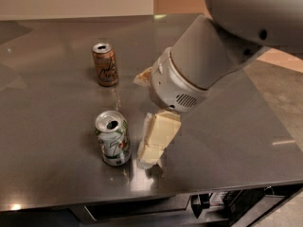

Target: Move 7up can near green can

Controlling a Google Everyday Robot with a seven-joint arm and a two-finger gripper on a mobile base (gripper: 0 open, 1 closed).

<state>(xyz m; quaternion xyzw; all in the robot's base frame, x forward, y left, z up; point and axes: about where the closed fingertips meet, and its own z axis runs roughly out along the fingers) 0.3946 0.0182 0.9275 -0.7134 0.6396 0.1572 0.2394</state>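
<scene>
Three cans stand upright on the tabletop (57, 126): the 7up can (112, 138), white-silver with green swirls, near the front edge, an orange-brown can (105, 64) with unreadable pale script farther back, and a green one now hidden behind the arm. The arm reaches down-left; its pincer (152, 141) hangs spread wide, gripping nothing, just right of the 7up can.

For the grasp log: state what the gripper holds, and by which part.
Nothing is held: the open gripper hangs just right of the 7up can, not around it.
</scene>
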